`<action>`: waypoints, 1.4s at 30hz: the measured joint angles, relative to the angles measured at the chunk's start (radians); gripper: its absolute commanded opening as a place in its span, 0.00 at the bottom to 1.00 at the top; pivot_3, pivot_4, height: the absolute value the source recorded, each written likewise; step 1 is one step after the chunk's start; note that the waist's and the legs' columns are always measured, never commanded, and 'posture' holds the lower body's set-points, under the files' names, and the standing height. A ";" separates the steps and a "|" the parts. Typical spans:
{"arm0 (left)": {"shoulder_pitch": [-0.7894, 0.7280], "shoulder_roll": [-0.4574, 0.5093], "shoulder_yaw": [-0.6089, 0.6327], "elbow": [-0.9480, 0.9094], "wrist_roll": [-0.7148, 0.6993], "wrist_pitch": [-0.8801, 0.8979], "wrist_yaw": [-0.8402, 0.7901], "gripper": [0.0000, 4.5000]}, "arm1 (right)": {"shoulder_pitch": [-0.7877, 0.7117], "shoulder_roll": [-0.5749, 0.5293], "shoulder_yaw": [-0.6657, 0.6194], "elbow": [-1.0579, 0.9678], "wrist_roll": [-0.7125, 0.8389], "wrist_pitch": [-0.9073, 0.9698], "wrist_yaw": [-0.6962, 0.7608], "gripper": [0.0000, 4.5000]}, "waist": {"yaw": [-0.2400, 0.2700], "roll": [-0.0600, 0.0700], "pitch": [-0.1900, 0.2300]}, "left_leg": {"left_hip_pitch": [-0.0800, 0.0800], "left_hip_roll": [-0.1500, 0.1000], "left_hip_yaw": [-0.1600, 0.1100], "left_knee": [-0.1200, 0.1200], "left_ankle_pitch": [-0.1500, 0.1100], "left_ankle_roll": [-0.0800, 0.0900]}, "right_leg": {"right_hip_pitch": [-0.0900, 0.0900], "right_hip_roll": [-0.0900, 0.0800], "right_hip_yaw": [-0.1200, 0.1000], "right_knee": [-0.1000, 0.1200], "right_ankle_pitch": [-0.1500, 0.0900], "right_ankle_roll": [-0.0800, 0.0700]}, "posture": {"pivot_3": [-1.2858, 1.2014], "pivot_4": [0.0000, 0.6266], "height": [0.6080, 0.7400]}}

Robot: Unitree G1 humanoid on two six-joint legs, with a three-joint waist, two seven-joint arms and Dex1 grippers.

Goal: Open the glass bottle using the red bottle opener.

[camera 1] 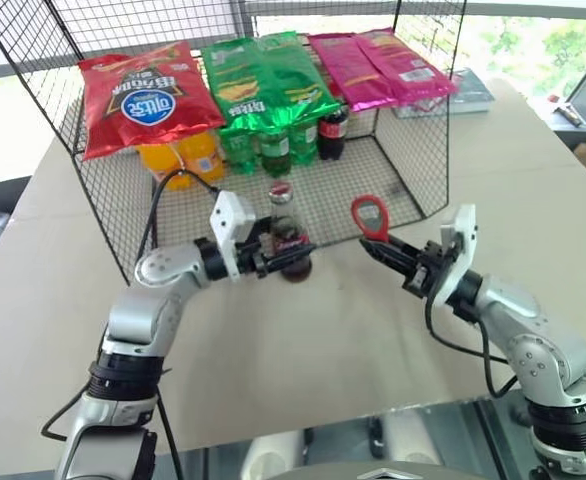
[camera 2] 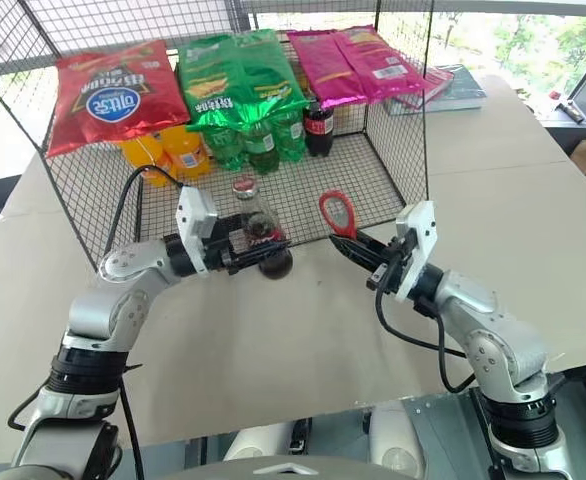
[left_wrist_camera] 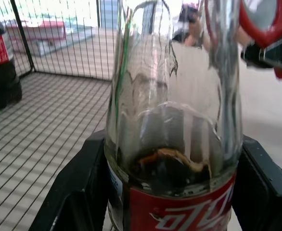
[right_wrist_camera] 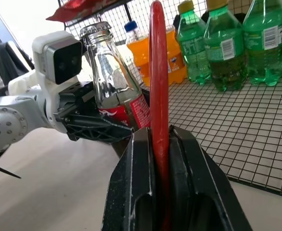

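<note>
The glass bottle, clear with dark drink low in it and a red label, stands nearly upright in front of the wire basket. My left gripper is shut on its lower body, a black finger pressing each side. The red bottle opener points its loop head up, a short gap to the right of the bottle's neck. My right gripper is shut on its handle. In the right wrist view the opener rises edge-on between the fingers, with the bottle beyond it.
A black wire basket stands behind, holding orange soda bottles, green bottles and a dark cola bottle. Red, green and pink crisp bags lie on top. Bare table stretches in front.
</note>
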 measured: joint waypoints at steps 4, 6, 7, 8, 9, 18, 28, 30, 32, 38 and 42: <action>0.002 -0.010 -0.003 0.006 0.009 -0.006 -0.023 0.59 | 0.000 0.002 0.016 0.000 -0.029 -0.014 0.000 0.00 | 0.004 0.001 0.000 | 0.000 -0.006 0.000 0.000 -0.003 0.005 | 0.000 -0.006 -0.003 0.000 0.000 0.000 | 0.52 0.24 1.00; 0.004 -0.013 -0.004 0.009 0.011 -0.009 -0.030 0.82 | 0.000 0.003 0.021 0.001 -0.044 -0.025 0.000 0.00 | 0.004 0.001 -0.001 | 0.000 -0.008 0.001 0.000 -0.004 0.007 | 0.000 -0.009 -0.006 -0.001 0.000 0.000 | 0.52 0.24 1.00; 0.004 -0.016 -0.004 0.009 0.011 -0.014 -0.031 0.89 | 0.000 0.003 0.022 0.001 -0.047 -0.027 0.000 0.00 | 0.004 0.001 -0.001 | 0.000 -0.010 0.001 0.000 -0.004 0.007 | 0.000 -0.010 -0.007 -0.001 0.000 0.000 | 0.52 0.24 1.00; 0.001 -0.022 -0.004 0.009 0.012 -0.025 -0.030 0.98 | 0.000 0.005 0.024 0.001 -0.049 -0.028 0.000 0.00 | 0.004 0.001 -0.001 | 0.000 -0.011 0.001 0.000 -0.004 0.007 | 0.000 -0.012 -0.010 -0.001 0.000 0.000 | 0.52 0.24 1.00; -0.003 -0.026 -0.003 0.009 0.015 -0.031 -0.029 0.98 | 0.000 0.006 0.027 0.001 -0.050 -0.029 0.000 0.00 | 0.004 0.001 -0.001 | 0.000 -0.011 0.001 0.000 -0.004 0.007 | 0.001 -0.013 -0.011 -0.001 0.000 0.000 | 0.52 0.24 1.00; -0.028 -0.085 0.016 0.014 0.067 -0.070 0.091 0.98 | 0.003 0.013 0.030 0.004 -0.059 -0.033 0.002 0.00 | 0.004 0.001 -0.001 | 0.001 -0.012 0.003 0.004 -0.004 0.007 | 0.002 -0.014 -0.014 -0.001 -0.004 0.007 | 0.52 0.24 1.00; -0.074 -0.095 0.021 -0.018 0.097 -0.017 0.231 0.98 | 0.003 0.018 0.031 0.023 -0.063 -0.033 0.010 0.00 | 0.003 0.001 -0.001 | 0.002 -0.011 0.003 0.006 -0.004 0.006 | 0.002 -0.014 -0.014 0.003 -0.004 0.007 | 0.52 0.24 1.00; -0.099 -0.092 0.021 -0.025 0.097 0.004 0.250 0.98 | 0.003 0.019 0.032 0.026 -0.064 -0.033 0.011 0.00 | 0.002 0.001 -0.001 | 0.002 -0.011 0.003 0.007 -0.004 0.006 | 0.002 -0.014 -0.014 0.003 -0.004 0.007 | 0.52 0.24 1.00; -0.120 -0.089 0.021 -0.035 0.098 0.025 0.267 0.98 | 0.003 0.019 0.035 0.028 -0.065 -0.033 0.012 0.00 | 0.002 0.001 -0.001 | 0.002 -0.011 0.003 0.007 -0.004 0.006 | 0.002 -0.014 -0.014 0.004 -0.004 0.007 | 0.52 0.24 1.00; -0.158 -0.073 0.023 -0.047 0.097 0.068 0.304 0.98 | 0.003 0.020 0.036 0.030 -0.066 -0.033 0.012 0.00 | 0.002 0.001 -0.001 | 0.003 -0.010 0.002 0.008 -0.003 0.005 | 0.002 -0.013 -0.014 0.005 -0.004 0.007 | 0.52 0.24 1.00; -0.160 -0.077 0.042 -0.071 0.044 0.119 0.299 0.98 | 0.003 0.020 0.036 0.030 -0.066 -0.033 0.012 0.00 | 0.001 0.001 -0.001 | 0.003 -0.010 0.002 0.008 -0.003 0.005 | 0.002 -0.013 -0.014 0.006 -0.004 0.007 | 0.52 0.24 1.00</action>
